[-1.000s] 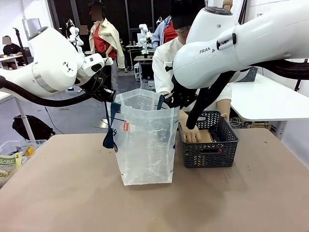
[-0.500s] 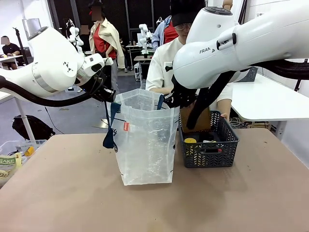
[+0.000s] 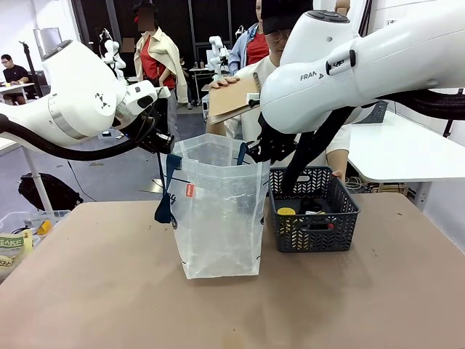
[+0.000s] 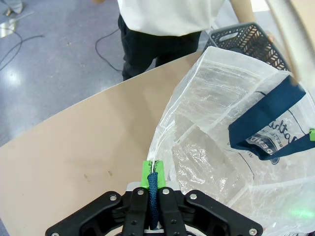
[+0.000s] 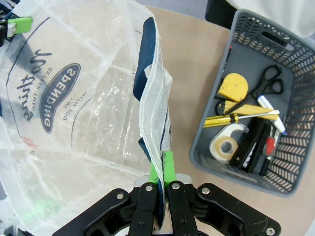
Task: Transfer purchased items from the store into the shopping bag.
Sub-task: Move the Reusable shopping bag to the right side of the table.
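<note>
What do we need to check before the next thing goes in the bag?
1. Left gripper shut on the shopping bag by its blue strap: ok.
2. Right gripper shut on the opposite rim: ok.
3. Bag mouth pulled open: ok.
4. Bag upright on the table: ok.
5. Tan flat item in the person's hand lined up over the mouth: cannot tell.
6. More items waiting in the basket: ok.
</note>
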Robot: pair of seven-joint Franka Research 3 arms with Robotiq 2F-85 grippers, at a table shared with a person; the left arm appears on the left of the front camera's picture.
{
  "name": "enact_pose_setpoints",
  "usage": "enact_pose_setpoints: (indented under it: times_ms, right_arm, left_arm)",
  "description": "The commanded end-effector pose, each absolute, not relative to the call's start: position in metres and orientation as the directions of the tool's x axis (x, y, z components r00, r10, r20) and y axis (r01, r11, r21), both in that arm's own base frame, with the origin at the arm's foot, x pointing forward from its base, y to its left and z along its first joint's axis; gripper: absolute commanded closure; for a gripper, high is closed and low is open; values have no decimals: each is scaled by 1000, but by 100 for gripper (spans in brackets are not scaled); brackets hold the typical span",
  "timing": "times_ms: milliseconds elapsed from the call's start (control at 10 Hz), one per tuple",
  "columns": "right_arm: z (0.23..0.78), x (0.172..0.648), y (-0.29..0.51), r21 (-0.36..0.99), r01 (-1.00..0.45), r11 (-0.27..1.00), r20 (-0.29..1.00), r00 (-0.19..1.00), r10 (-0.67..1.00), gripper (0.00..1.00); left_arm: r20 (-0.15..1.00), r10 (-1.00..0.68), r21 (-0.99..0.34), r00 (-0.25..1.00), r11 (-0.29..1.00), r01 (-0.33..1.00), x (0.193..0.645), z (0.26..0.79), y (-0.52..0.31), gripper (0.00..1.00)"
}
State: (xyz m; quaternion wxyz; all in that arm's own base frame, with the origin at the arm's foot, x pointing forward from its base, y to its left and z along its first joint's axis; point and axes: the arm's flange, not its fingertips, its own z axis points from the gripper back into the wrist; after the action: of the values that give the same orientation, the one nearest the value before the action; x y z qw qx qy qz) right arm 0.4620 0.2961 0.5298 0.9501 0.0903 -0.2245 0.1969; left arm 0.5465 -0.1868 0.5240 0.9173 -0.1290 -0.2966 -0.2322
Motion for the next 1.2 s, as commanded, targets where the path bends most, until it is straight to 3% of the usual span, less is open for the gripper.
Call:
enact_pose_setpoints:
  times_ms: [0, 1100]
  right_arm:
    - [530, 462, 294, 94, -425, 900, 465, 818, 338, 100]
    - [530, 462, 294, 94, -425, 900, 465, 818, 338, 100]
  left_arm:
    - [613, -336, -98, 715, 866, 491, 544, 526, -184, 100]
    - [613, -336, -98, 715, 866, 491, 544, 526, -184, 100]
